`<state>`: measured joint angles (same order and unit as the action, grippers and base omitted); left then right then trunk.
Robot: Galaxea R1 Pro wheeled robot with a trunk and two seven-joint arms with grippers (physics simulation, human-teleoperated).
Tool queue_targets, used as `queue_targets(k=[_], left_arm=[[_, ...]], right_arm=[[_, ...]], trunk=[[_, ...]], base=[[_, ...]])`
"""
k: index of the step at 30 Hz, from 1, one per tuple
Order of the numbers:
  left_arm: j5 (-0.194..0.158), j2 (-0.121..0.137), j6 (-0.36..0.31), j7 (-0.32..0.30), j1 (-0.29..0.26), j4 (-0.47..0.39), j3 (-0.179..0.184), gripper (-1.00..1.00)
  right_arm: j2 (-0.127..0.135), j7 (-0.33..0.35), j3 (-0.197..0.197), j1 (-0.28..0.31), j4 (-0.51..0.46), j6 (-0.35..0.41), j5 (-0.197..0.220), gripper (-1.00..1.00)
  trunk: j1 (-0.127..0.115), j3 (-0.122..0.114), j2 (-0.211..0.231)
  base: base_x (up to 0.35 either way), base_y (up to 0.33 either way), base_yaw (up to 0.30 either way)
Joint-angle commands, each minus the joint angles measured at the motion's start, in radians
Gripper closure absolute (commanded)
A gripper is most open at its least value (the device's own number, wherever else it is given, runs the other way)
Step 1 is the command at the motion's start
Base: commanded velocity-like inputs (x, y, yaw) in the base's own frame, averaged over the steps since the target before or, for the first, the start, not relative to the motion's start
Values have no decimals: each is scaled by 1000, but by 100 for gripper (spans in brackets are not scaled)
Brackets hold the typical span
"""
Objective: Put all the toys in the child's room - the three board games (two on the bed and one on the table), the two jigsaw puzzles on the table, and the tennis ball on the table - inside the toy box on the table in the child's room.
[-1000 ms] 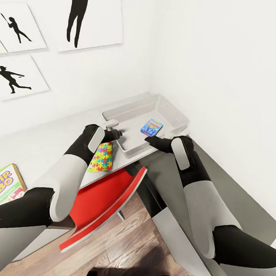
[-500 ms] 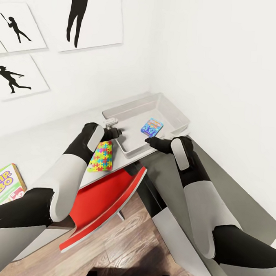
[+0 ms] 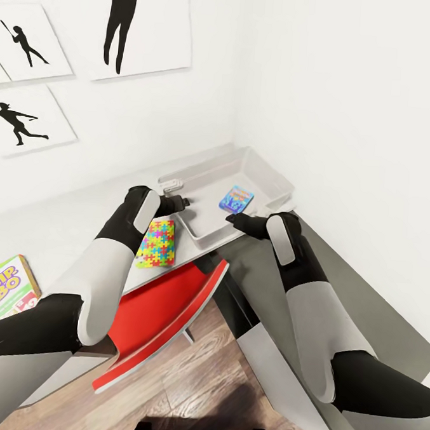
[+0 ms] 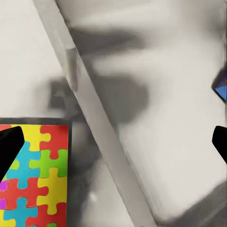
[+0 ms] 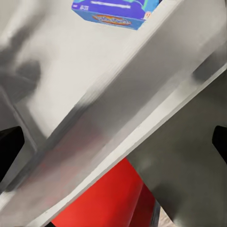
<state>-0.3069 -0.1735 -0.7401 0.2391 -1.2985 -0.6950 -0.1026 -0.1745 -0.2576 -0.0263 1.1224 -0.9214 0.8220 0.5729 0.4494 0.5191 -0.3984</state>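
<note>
The light grey toy box (image 3: 268,174) sits at the table's (image 3: 61,225) far right end, against the wall corner. A small blue printed game box (image 3: 236,198) lies flat inside it. My left gripper (image 3: 181,203) is open and straddles the toy box's left rim (image 4: 101,127). A jigsaw puzzle (image 3: 157,243) lies on the table right beside that rim, under my left forearm, and its coloured pieces (image 4: 40,175) show close to one fingertip. My right gripper (image 3: 231,218) is open over the front rim (image 5: 118,118). The SKIP-BO board game (image 3: 3,289) lies far left.
A red chair (image 3: 164,310) is tucked under the table's front edge, right below both arms. White walls with black silhouette posters (image 3: 30,121) close in behind and to the right. A lower dark grey cabinet (image 3: 362,300) runs along the right, with wood floor (image 3: 198,379) below.
My left gripper has shifted slightly farther back along the toy box's left rim. The right arm and the toys stay where they were.
</note>
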Motion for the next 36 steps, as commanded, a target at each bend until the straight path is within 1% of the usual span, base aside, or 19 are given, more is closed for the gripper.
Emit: queue_targets(k=[1,11,27,36], left_arm=[[-11,-1,-4,8,-1,-2,-3,-100],[-11,-1,-15,8,-1,-4,-6,-100],[-11,-1,-33,8,-1,-26,-6,-100],[-11,-1,-34,8,-1,-27,-6,-100]], right_arm=[[0,-11,-1,0,-1,4,6,-100],[0,-12,-2,1,-4,5,5,-100],[0,-12,-1,1,-4,6,5,-100],[0,-12,-1,1,-4,6,5,-100]], trunk=[[1,2,-2],[1,-1,-2],[1,-23,-2],[1,-27,-2]], base=[[0,0,0],[0,0,0],[0,0,0],[0,0,0]])
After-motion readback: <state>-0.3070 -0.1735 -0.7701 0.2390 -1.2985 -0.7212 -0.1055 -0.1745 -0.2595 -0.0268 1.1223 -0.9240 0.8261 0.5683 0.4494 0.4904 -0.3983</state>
